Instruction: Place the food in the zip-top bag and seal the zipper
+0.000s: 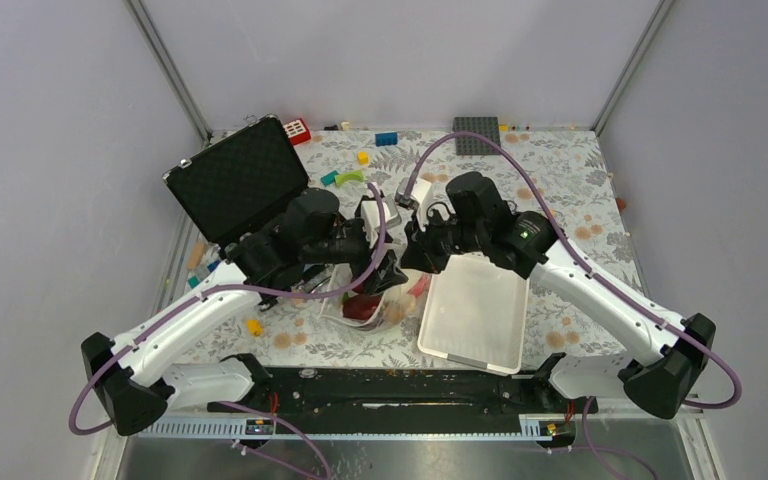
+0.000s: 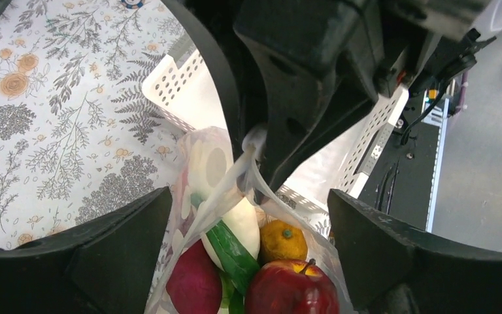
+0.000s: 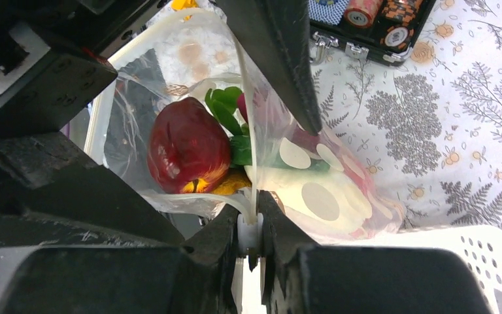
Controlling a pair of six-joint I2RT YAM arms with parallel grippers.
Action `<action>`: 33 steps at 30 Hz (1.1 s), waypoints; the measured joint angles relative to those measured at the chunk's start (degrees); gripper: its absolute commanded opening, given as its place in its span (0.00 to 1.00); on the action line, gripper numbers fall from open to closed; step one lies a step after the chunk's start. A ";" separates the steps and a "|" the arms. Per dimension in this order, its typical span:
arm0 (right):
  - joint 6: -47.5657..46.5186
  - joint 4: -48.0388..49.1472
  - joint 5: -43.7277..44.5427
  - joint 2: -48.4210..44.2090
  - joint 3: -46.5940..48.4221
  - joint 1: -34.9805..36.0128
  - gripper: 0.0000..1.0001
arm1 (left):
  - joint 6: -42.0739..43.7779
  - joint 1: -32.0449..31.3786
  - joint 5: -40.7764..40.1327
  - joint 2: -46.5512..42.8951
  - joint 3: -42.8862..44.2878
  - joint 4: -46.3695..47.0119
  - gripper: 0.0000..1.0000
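The clear zip-top bag (image 1: 385,305) stands between both grippers just left of the white basket. Inside it the left wrist view shows a red apple (image 2: 291,288), a small orange fruit (image 2: 282,239), a white radish (image 2: 248,219), a green pepper (image 2: 232,252) and a dark-red bulb (image 2: 193,284). My right gripper (image 3: 250,226) is shut on a white piece of the zipper (image 3: 245,118) at the bag's mouth edge. My left gripper (image 2: 248,203) is open, its fingers wide apart on either side of the bag's top. The apple also shows in the right wrist view (image 3: 186,147).
The white slotted basket (image 1: 475,315) lies right of the bag. An open black case (image 1: 240,180) holding rolls of poker chips (image 3: 379,13) stands at the back left. Loose coloured bricks (image 1: 387,139) and a grey baseplate (image 1: 475,135) lie along the far edge.
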 measured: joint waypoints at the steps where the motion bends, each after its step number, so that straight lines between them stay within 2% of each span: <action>1: -0.24 -0.48 0.26 -0.15 0.13 0.00 0.09 | 0.22 -0.35 -0.20 0.00 -0.02 -0.31 0.82; 7: -2.19 -3.19 1.81 -2.36 0.31 0.04 0.11 | 0.85 -1.66 -2.69 -1.51 -3.63 -1.40 0.78; 12: -2.60 -4.55 2.05 -2.75 0.42 0.02 0.12 | -0.17 -2.40 -4.59 -1.75 -5.95 -2.51 0.61; 17: -2.69 -5.01 3.52 -2.75 0.42 -0.02 0.17 | -1.38 -3.08 -6.38 -1.70 -6.34 -2.49 0.29; 20: -4.42 -5.18 3.61 -2.75 0.42 -0.02 0.29 | -2.08 -3.19 -7.17 -1.70 -6.34 -2.51 0.00; 22: -7.10 -4.90 2.91 -3.32 0.02 -0.15 0.38 | -2.01 -3.21 -7.19 -1.77 -6.34 -2.75 0.00; 25: -11.82 -3.48 -0.24 -5.97 -2.45 -1.07 0.59 | -1.64 -3.21 -6.58 -1.97 -6.69 -3.72 0.00; 30: -18.75 5.18 -6.73 -11.26 -10.78 -3.69 0.69 | -0.26 -3.21 -2.95 -2.95 -7.50 -4.02 0.00; 33: -21.57 12.72 -12.81 -13.11 -18.58 -7.43 0.70 | 1.03 -3.21 -0.28 -4.72 -9.09 -4.00 0.00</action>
